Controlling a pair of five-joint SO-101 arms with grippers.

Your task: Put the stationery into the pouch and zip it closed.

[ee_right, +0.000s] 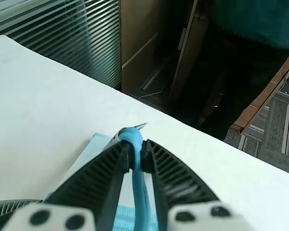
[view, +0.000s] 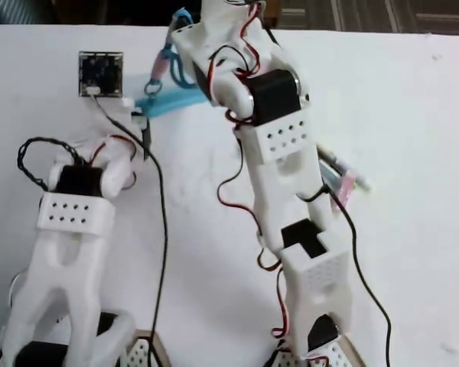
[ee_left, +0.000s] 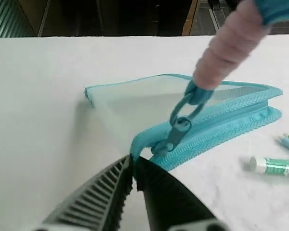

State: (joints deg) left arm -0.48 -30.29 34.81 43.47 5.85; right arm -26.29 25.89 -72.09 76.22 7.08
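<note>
High view: pouch [view: 172, 102] lies upper left of centre, pens [view: 344, 182] right of centre beside an arm | Left wrist view: left gripper [ee_left: 133, 168] is pressed together on a pouch corner; pink pull [ee_left: 226, 45] is lifted above the zipper | Right wrist view: right gripper [ee_right: 135, 144] is pinched on blue strap [ee_right: 140, 192].

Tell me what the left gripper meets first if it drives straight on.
The pouch: the left gripper is shut on its near corner; going on, it would likely press into the zipper pull beyond.
</note>
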